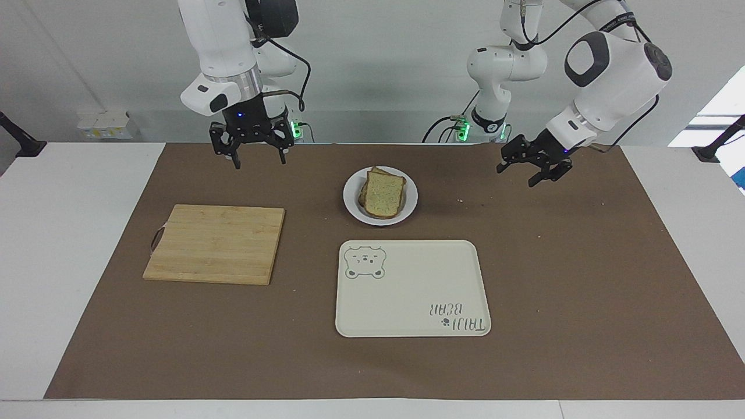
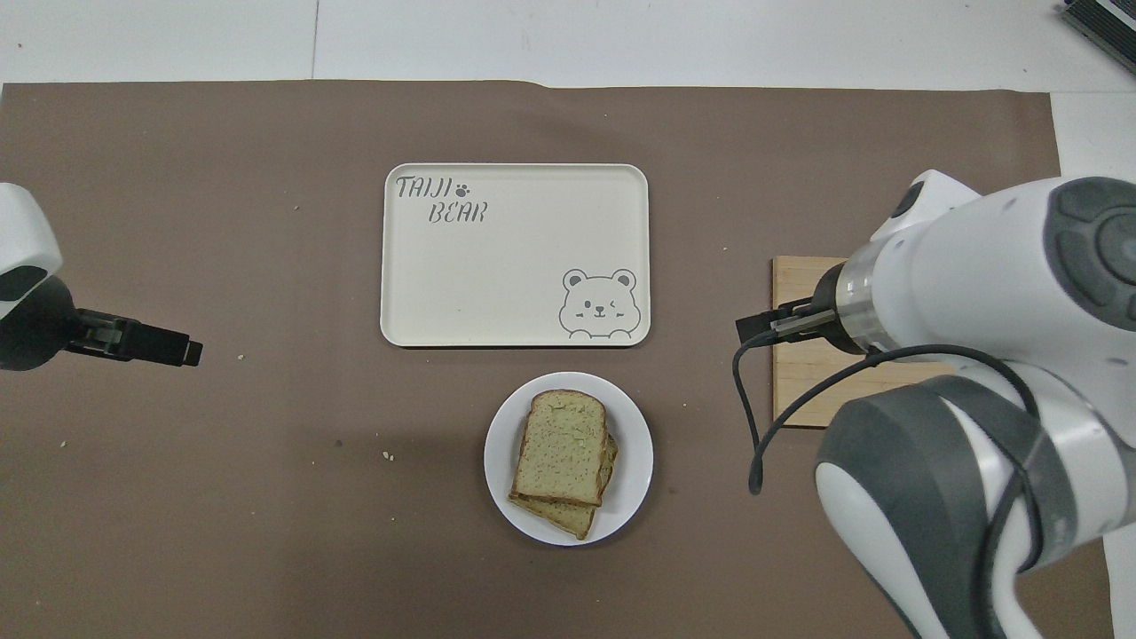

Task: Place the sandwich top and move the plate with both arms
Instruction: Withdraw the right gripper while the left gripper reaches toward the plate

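Note:
The sandwich top (image 1: 384,194) (image 2: 562,444), a pale speckled slice with a brown crust, lies on another slice on the small white plate (image 1: 351,195) (image 2: 635,461). Nothing touches the plate or the bread. My right gripper (image 1: 259,160) hangs open and empty in the air over the mat, between the plate and the right arm's end of the table. In the overhead view the right arm's own body hides part of it. My left gripper (image 1: 524,173) (image 2: 188,353) is also open and empty, raised over the bare mat toward the left arm's end, well apart from the plate.
A cream tray with a bear drawing (image 1: 407,291) (image 2: 515,266) lies farther from the robots than the plate, a small gap between them. A wooden cutting board (image 1: 215,243) (image 2: 799,382) lies toward the right arm's end. A brown mat (image 1: 582,279) covers the table.

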`<move>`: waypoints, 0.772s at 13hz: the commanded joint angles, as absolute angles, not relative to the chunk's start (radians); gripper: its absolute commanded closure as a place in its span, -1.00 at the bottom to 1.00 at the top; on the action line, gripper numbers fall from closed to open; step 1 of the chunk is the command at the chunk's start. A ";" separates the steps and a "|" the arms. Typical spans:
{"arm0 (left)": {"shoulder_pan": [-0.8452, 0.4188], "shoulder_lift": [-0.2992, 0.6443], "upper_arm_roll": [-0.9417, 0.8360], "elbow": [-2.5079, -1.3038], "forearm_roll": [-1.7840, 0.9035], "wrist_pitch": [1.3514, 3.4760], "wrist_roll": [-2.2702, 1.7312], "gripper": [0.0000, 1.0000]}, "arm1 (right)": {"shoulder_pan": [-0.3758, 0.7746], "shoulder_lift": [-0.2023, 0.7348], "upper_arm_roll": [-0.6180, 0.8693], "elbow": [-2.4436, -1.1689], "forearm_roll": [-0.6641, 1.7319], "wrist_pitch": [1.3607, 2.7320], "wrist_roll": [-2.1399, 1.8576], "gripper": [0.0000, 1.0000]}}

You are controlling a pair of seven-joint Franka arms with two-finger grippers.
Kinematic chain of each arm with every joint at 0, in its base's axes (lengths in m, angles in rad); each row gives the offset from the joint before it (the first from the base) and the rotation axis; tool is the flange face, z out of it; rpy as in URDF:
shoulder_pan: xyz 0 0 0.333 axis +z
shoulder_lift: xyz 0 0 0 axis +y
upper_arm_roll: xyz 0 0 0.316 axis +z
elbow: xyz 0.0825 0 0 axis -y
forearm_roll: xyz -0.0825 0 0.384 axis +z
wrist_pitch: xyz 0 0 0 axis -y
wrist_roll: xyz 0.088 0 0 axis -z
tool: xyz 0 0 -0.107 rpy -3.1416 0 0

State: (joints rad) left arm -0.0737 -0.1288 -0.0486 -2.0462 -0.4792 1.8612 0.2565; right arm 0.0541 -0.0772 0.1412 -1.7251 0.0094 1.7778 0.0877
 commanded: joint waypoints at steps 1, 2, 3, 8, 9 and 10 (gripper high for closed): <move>-0.097 -0.156 -0.037 -2.155 -0.608 1.939 0.326 -1.00 | 0.048 -0.112 0.108 -1.713 -0.011 1.763 0.112 -1.00; -0.100 -0.156 -0.037 -2.184 -0.648 1.962 0.350 -1.00 | 0.048 -0.130 0.088 -1.713 -0.009 1.749 0.110 -1.00; -0.112 -0.156 -0.035 -2.198 -0.678 1.971 0.369 -1.00 | 0.048 -0.141 0.065 -1.709 -0.006 1.727 0.110 -1.00; -0.184 -0.141 -0.037 -2.309 -0.751 2.115 0.379 -1.00 | 0.045 -0.141 -0.020 -1.629 -0.005 1.611 0.110 -1.00; -0.207 -0.124 -0.037 -2.322 -0.815 2.121 0.411 -1.00 | 0.035 -0.143 -0.032 -1.629 0.001 1.576 0.112 -1.00; -0.212 -0.118 -0.037 -2.344 -0.884 2.125 0.452 -1.00 | 0.020 -0.146 -0.052 -1.629 0.008 1.560 0.113 -1.00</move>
